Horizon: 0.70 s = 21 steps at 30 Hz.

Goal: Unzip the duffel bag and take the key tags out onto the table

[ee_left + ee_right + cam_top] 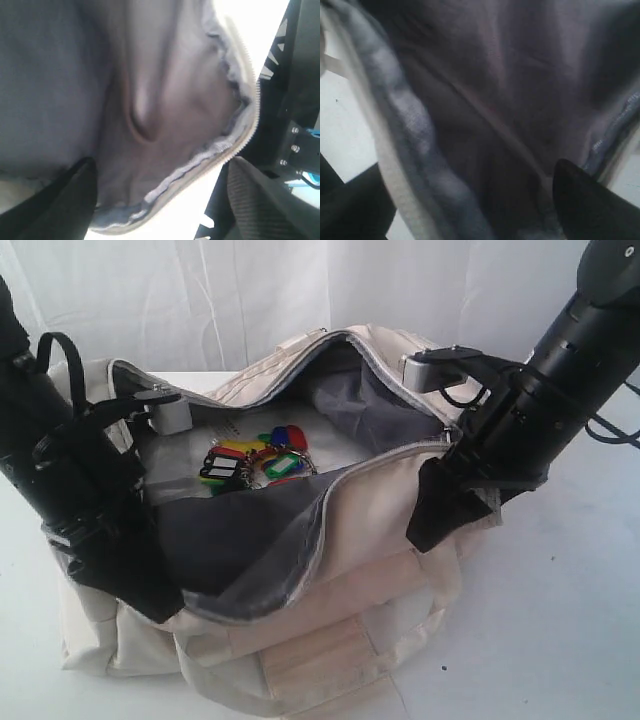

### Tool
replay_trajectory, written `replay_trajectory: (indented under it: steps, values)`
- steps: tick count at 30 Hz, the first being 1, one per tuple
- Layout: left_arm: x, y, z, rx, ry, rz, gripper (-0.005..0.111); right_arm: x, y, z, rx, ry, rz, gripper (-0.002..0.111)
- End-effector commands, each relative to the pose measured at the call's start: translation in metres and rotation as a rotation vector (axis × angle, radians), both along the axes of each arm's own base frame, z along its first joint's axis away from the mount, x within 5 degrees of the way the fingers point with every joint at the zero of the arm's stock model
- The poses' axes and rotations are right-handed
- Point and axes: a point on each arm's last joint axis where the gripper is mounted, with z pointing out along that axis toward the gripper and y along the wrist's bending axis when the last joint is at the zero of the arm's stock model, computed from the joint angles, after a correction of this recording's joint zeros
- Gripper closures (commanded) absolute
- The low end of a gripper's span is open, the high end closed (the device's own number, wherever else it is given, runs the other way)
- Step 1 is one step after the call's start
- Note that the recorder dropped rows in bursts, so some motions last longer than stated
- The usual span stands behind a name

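Observation:
The cream-white duffel bag [370,530] lies on the white table [560,630] with its top zipper undone and the mouth gaping. Inside, the colourful key tags [255,462] rest on a pale sheet over the dark grey lining. My left gripper [120,550] is at the bag's left end. In its wrist view it [160,210] stands open, fingers [65,200] wide apart astride the zipper rim [210,155]. My right gripper [448,498] is at the bag's right end, open [470,210] over the lining [510,100], with one finger [590,205] beside the rim.
A white curtain [250,290] hangs behind the table. Webbing straps and a front pocket [320,655] face the near edge. A black strap loop [62,355] rises by the left arm. Bare tabletop shows to the right of the bag.

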Motion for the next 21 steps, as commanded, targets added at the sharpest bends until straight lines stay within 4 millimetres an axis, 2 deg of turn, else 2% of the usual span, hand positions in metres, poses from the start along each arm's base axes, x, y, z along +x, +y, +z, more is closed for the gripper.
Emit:
replay_trajectory:
  steps: [1, 7, 10, 13, 16, 21]
  values:
    - [-0.015, 0.001, 0.027, -0.043, 0.006, -0.039, 0.031, -0.007, -0.003, 0.025, 0.029, -0.075, -0.002, 0.032]
    - [-0.028, 0.006, 0.049, -0.085, -0.089, -0.029, 0.031, -0.026, -0.011, 0.098, 0.130, -0.308, -0.002, 0.032]
    - [-0.026, 0.006, 0.050, -0.093, -0.115, -0.013, 0.031, -0.032, -0.013, 0.114, 0.172, -0.325, -0.051, 0.032]
    - [-0.023, 0.005, 0.050, -0.100, -0.142, 0.005, 0.031, -0.030, -0.010, 0.115, 0.212, -0.316, -0.091, 0.032]
    - [-0.021, 0.005, 0.050, -0.099, -0.168, 0.020, 0.033, -0.022, -0.005, 0.108, 0.225, -0.287, -0.103, 0.032]
    - [-0.024, 0.016, 0.063, -0.043, -0.302, 0.109, 0.050, -0.007, 0.005, 0.092, 0.251, -0.228, -0.125, 0.032]
